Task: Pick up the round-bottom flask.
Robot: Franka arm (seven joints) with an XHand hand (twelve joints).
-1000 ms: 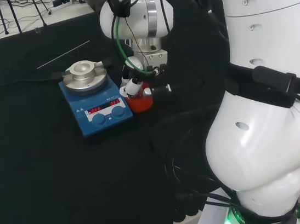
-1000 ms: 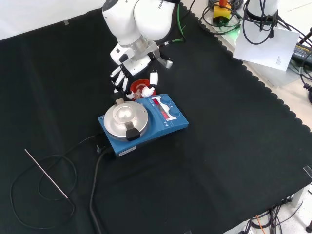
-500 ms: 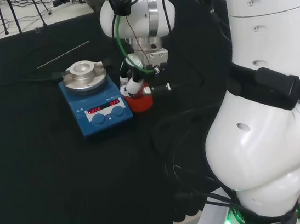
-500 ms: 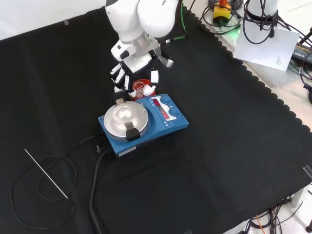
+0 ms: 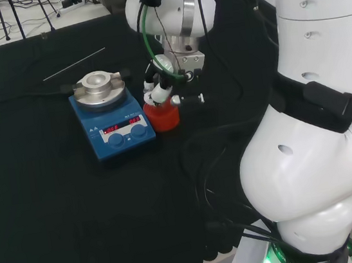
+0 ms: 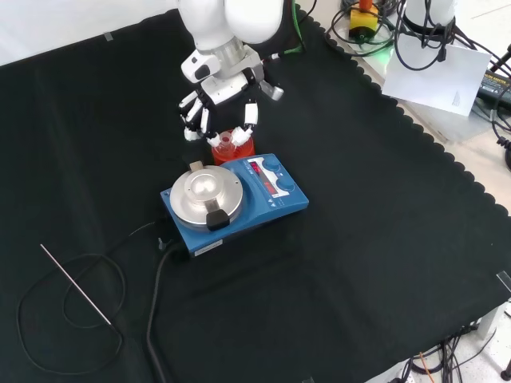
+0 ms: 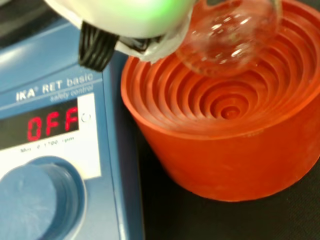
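The hand (image 6: 217, 96) has its fingers (image 5: 156, 95) curled around the neck of the round-bottom flask (image 7: 227, 30), whose clear bulb hangs just above the ribbed hollow of the red stand (image 7: 225, 120), apart from it. The stand sits on the table (image 6: 359, 239), touching the blue stirrer plate (image 6: 231, 199). Smooth glass could slide through the fingers and drop back onto the stand. A sideways swing could knock the bulb against the stand's rim.

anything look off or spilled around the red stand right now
Nothing stands out. The flask is clear of the red stand, held in the hand just above the stand's ribbed hollow, which looks dry. No spill shows on the cloth, and the stirrer sits square beside the stand.
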